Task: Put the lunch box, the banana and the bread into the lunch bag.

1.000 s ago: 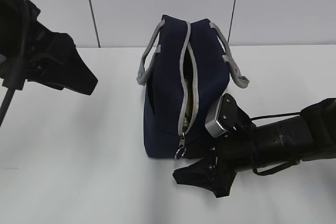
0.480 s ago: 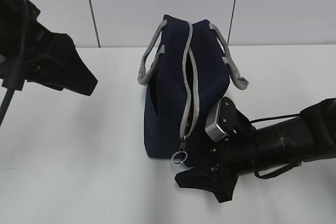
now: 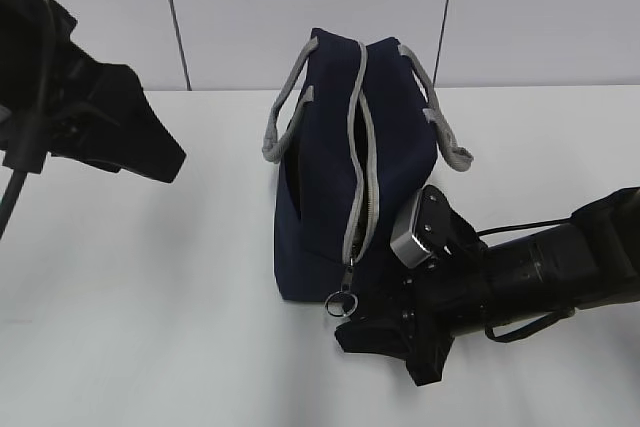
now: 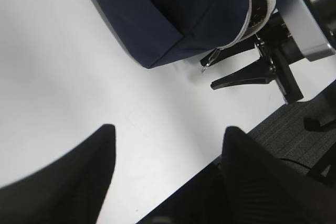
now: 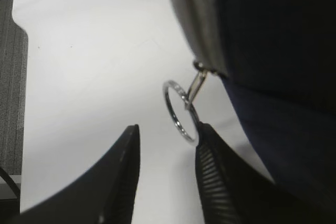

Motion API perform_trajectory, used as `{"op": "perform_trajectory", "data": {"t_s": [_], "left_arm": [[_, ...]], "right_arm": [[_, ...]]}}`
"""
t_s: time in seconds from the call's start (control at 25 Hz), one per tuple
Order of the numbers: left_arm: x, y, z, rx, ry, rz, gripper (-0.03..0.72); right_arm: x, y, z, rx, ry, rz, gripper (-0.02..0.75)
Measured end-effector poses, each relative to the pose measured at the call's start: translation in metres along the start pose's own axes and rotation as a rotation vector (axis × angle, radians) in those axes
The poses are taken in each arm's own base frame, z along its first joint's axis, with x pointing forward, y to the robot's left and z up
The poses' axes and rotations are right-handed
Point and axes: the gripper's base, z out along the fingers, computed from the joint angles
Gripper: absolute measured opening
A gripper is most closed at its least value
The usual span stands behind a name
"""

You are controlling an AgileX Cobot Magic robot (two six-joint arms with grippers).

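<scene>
- Left gripper (image 4: 165,174): fingers apart, empty, raised well clear to the left of the bag.
- Lunch bag (image 3: 330,197): navy, upright at table centre, zipper running from the top down its near end face; box, banana and bread not visible, the opening too dark to tell.
- Ring pull (image 5: 178,111): hangs at the zipper's lower end, touching the inner face of one right finger, not between the pair.
- Right gripper (image 5: 167,174): the nearer arm, low beside the bag's base; fingers part-way apart, clamped on nothing.
</scene>
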Motion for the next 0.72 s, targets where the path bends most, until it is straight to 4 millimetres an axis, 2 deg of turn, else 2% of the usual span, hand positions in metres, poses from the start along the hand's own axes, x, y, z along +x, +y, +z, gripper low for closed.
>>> {"op": "perform_trajectory", "data": {"t_s": [0.2, 0.72], "left_arm": [[0.0000, 0.0000, 0.0000, 0.000, 0.000, 0.007, 0.445], [0.0000, 0.0000, 0.0000, 0.000, 0.000, 0.010, 0.445]], "right_arm": [[-0.0001, 0.0001, 0.0000, -0.001, -0.001, 0.002, 0.264], [-0.0023, 0.0011, 0.0000, -0.013, -0.025, 0.007, 0.262]]}}
